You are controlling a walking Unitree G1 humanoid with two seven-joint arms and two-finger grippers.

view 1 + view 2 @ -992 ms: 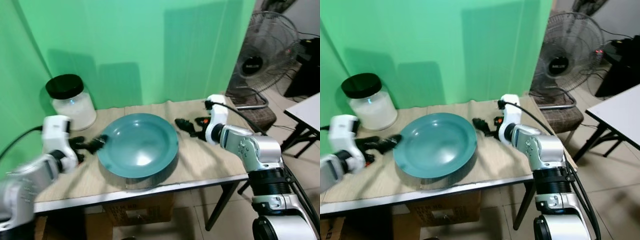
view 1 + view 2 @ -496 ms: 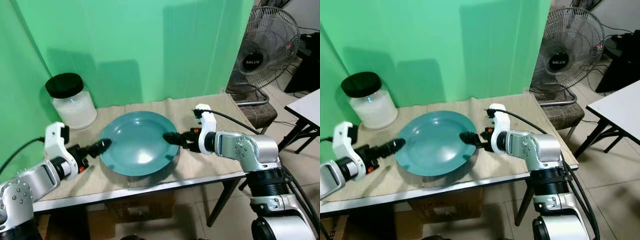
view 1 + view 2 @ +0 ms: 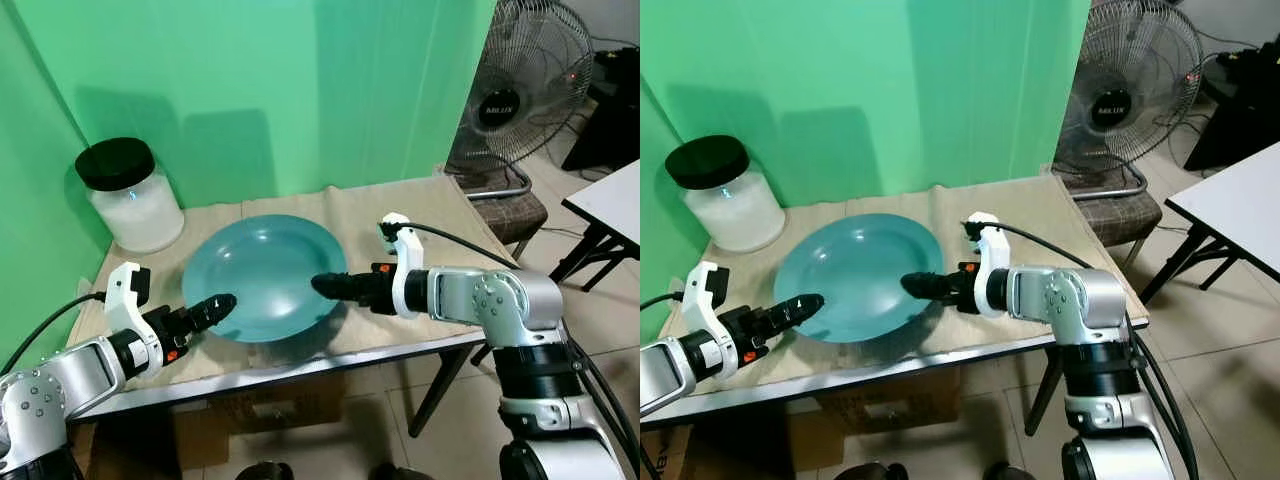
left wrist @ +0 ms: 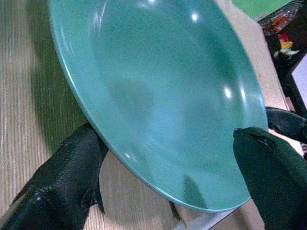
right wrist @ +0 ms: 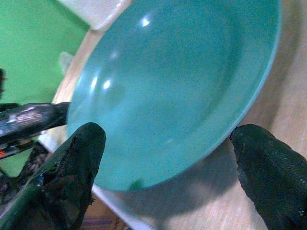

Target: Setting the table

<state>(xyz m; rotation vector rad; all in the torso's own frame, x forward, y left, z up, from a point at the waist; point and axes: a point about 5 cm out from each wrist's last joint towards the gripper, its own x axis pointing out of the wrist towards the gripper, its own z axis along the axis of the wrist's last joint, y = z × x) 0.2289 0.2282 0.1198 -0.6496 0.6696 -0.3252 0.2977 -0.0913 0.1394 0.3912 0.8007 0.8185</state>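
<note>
A wide teal plate (image 3: pixel 265 275) lies on the beige-covered table (image 3: pixel 430 210). My left gripper (image 3: pixel 215 305) is at the plate's near left rim, open, with its fingers (image 4: pixel 79 163) spread either side of the rim. From the right my right gripper (image 3: pixel 328 285) reaches in low over the plate's near right rim. It is also open, and its fingers (image 5: pixel 81 153) stand wide apart across the plate's edge. Neither gripper holds anything.
A glass jar (image 3: pixel 130 195) with a black lid and white contents stands at the table's back left. A green backdrop hangs behind. To the right are a standing fan (image 3: pixel 520 95) and a white table (image 3: pixel 610 200). A cardboard box (image 3: pixel 260 410) sits under the table.
My right gripper has come in from beside the plate to its near right rim. My left gripper has slid toward the near left rim. The camera has shifted a little.
</note>
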